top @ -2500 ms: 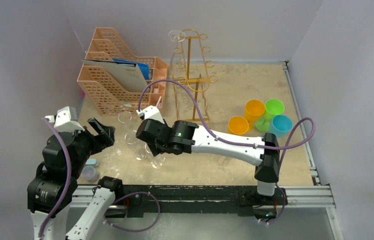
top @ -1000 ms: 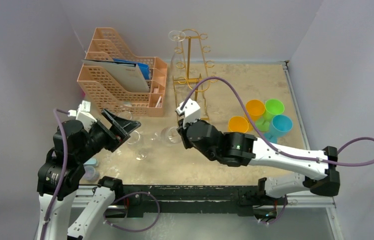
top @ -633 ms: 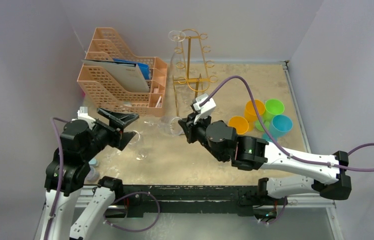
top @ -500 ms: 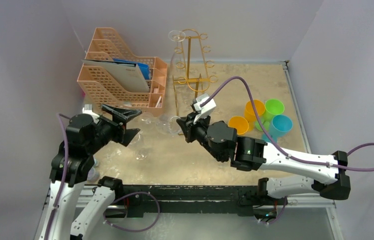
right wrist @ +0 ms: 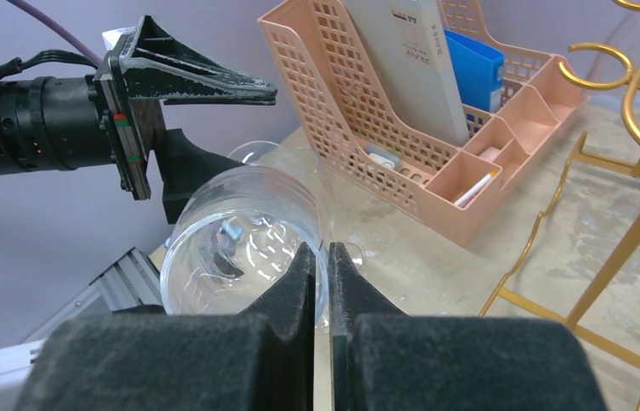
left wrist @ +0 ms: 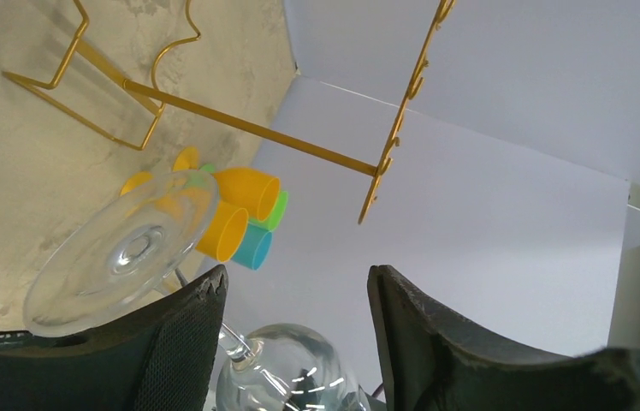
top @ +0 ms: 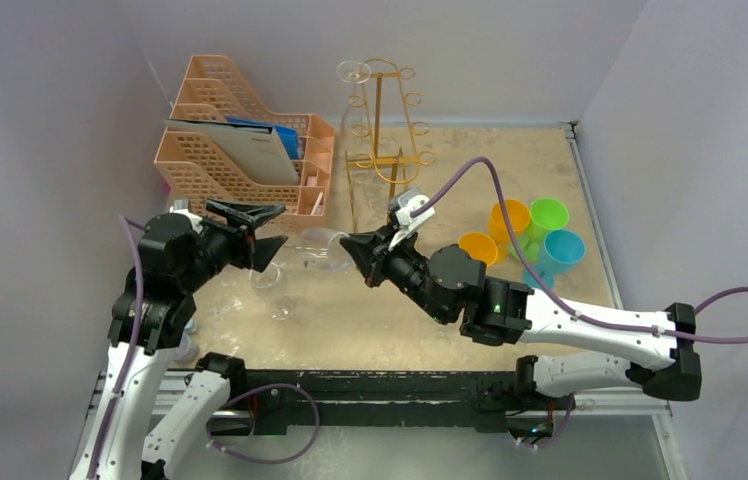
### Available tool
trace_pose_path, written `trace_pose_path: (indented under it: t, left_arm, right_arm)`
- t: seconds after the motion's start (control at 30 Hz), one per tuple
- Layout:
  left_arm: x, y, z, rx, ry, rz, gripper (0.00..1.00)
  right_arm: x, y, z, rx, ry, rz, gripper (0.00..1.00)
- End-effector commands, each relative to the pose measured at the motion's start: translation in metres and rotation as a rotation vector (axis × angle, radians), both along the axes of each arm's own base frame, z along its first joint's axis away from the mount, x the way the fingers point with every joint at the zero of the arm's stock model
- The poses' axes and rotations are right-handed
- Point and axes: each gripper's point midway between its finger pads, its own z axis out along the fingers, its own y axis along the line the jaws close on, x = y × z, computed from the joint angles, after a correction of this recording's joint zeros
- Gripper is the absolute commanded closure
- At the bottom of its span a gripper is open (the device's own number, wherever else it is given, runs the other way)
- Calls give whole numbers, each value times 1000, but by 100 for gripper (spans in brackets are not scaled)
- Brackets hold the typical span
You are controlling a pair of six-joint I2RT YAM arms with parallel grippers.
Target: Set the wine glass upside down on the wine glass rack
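Table (top: pixel 350 322): sandy top, and all the action is over its left half, just ahead of the two arm bases.
File organizer (top: pixel 220 175): peach lattice at the back left, with papers and a blue folder standing in it.
Wine glass rack (left wrist: pixel 248 125): gold wire, upright at the back centre, just right of the file organizer and well apart from the glass in play.
Right gripper (right wrist: pixel 322 253): in from the right with its jaws pinched almost together on the rim of the bowl. The glass wall sits between the fingers, and that's a firm hold.
Left gripper (top: pixel 278 226): facing it from the left with jaws apart, gripping nothing. From its own camera the stem shows in the gap between the fingers and the foot sits right by one of them. Whether it touches, I can't tell.
Wine glass (right wrist: pixel 231 231): up off the table and lying on its side, mouth toward the right gripper and foot toward the left gripper. It hangs in front of the file organizer, nearer than the rack and to its left, and it is not on the rack.
Cups (top: pixel 510 218): two orange, one green and one blue, bunched at the right of the table.
Spare glass (top: pixel 272 285): clear, on the table below the left gripper.
Hung glass (top: pixel 354 71): foot up, at the rack's top left hook.
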Motion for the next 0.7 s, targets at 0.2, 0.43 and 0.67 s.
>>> trace_pose_path:
  t: [0.2,0.43,0.67]
  left_arm:
    - [-18,24,-13,18,121,139,41]
    - [-18,21,-13,2,128,125,48]
    - [-13,18,-12,-23,130,119,56]
  right_arm:
    - [9,11,50,140,-133,-33,100]
    - [9,17,61,173,-157,-22,100]
    - [-3,22,66,199,-166,53,100]
